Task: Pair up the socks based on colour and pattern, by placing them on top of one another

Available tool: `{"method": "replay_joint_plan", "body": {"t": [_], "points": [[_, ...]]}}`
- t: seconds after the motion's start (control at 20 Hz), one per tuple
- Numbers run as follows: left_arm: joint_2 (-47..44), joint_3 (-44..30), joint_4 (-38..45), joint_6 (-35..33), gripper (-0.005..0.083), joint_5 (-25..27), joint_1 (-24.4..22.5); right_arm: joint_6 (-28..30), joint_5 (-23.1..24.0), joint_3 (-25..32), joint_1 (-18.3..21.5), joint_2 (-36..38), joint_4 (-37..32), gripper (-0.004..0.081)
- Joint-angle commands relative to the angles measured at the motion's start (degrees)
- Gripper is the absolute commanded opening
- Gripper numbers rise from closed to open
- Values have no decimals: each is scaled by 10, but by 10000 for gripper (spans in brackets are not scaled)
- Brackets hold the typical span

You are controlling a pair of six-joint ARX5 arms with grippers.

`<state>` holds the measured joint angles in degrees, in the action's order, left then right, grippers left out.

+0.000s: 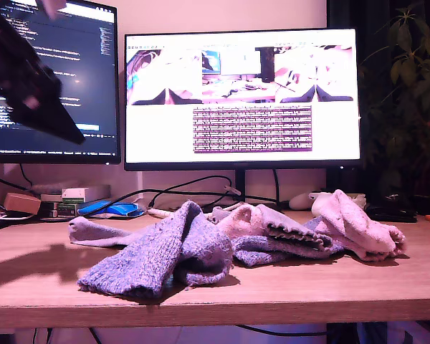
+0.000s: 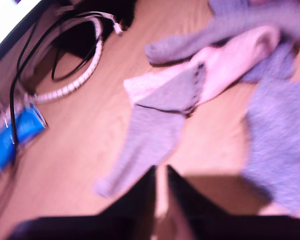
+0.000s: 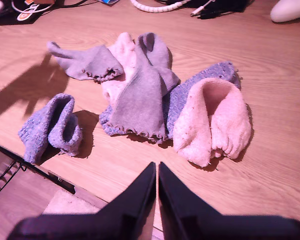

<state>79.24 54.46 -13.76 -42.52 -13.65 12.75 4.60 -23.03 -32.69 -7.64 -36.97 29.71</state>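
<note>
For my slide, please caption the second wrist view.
Closed gripper above six unsorted socks on a wooden desk.

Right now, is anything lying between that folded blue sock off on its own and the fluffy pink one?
Yes. In the second wrist view, a grey sock draped over another blue sock lies between the folded blue sock and the pink sock.

My first gripper (image 2: 160, 192) shows as two black, wedge-shaped fingers (image 2: 137, 200) with flat inner faces, tapering from a broad dark base to narrow tips; the picture is blurred and no screws or markings can be made out. My second gripper (image 3: 156, 180) has the same pair of matte black, pointed fingers. In the exterior view, a dark arm (image 1: 29, 79) ends in a similar black taper, blurred.
</note>
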Motion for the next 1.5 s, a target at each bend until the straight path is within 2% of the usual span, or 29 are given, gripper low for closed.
{"method": "replay_joint_plan", "body": {"t": [0.0,0.2,0.4,0.55,0.85,0.9,1.0,1.2,1.4,1.45], "points": [[45,32,-4,-15,364,-5,-11,4,-2,-9,-3,-2,-3,-13],[139,118,-39,-8,510,0,-34,3,-2,-9,-3,-2,-3,-13],[231,194,-109,-11,507,-31,-43,4,-2,-9,-3,-2,-3,-13],[293,239,-168,-28,495,-30,-48,4,-2,-9,-3,-2,-2,-13],[340,247,-170,-73,495,-17,-48,4,-2,-9,-3,-3,-2,-13],[342,247,-169,-71,482,-13,-48,4,-2,-9,-3,-3,-2,-13],[348,247,-172,-70,401,-12,-48,4,-2,-9,-3,-3,-2,-13],[349,247,-192,-70,120,-13,-48,4,-2,-9,-3,-3,-3,-13],[349,247,-231,-68,-13,-11,-48,4,-2,-9,-3,-3,-3,-13],[349,247,-247,-68,-21,-4,-48,4,-2,-9,-3,-3,-3,-13]]}}
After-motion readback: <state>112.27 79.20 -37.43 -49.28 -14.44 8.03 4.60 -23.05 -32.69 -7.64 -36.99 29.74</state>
